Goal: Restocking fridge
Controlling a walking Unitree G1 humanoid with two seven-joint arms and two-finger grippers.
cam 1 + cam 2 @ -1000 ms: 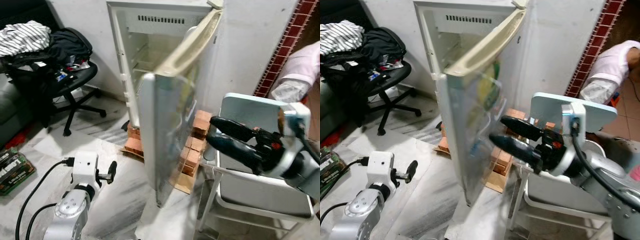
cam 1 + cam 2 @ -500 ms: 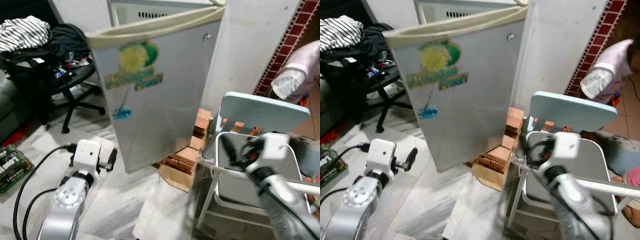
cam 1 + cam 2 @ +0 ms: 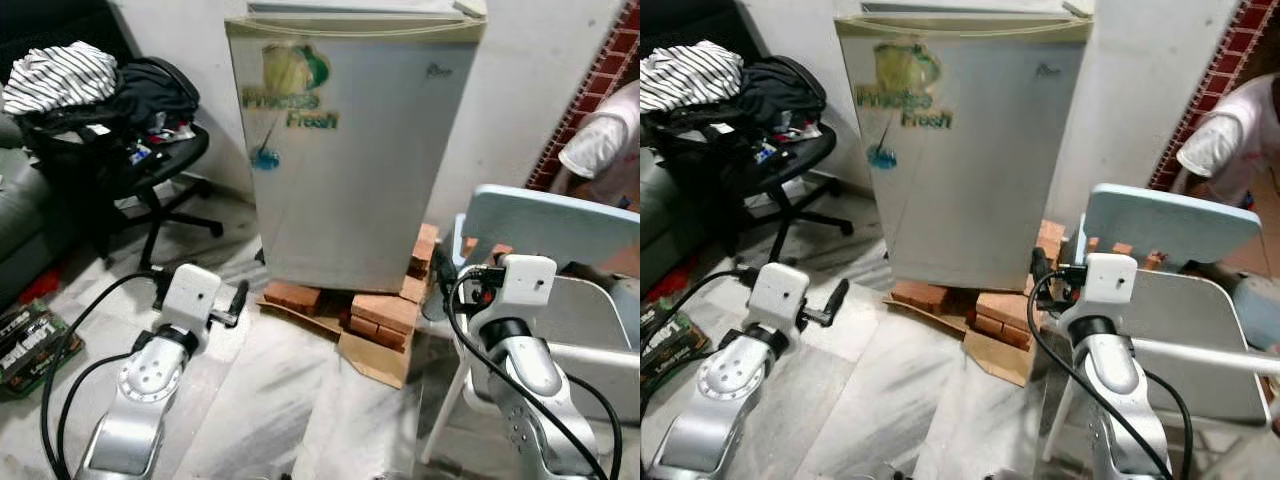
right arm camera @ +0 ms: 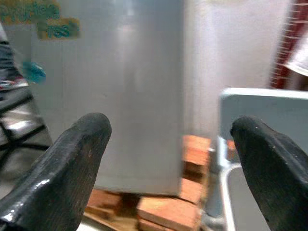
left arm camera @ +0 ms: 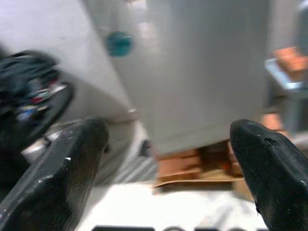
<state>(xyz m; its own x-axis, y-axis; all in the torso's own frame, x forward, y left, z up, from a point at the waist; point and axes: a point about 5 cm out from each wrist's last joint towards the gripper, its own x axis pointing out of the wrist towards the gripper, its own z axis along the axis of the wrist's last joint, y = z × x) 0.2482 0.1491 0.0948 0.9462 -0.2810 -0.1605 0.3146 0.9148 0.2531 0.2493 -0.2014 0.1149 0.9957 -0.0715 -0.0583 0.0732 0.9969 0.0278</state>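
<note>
A small silver fridge [image 3: 350, 150] with a green "Fresh" sticker stands against the wall, its door shut. It rests on red bricks [image 3: 385, 312]. My left gripper [image 5: 168, 144] is open and empty, held low over the floor to the left of the fridge and pointing at its front. My right gripper [image 4: 168, 139] is also open and empty, held low by the fridge's right corner, beside the bricks. The left fingers [image 3: 836, 296] and right fingers [image 3: 1040, 266] both stay clear of the door.
A black office chair [image 3: 150, 165] piled with clothes stands at the left. A light blue folding chair [image 3: 540, 225] sits close at my right. A person in a pale shirt [image 3: 600, 140] is behind it. A green box [image 3: 25, 338] lies on the floor, with cardboard [image 3: 372, 355] under the bricks.
The fridge door has swung from wide open to shut. My right gripper, raised at the door's edge a second ago, has dropped low beside the chair. The head view shifted slightly.
</note>
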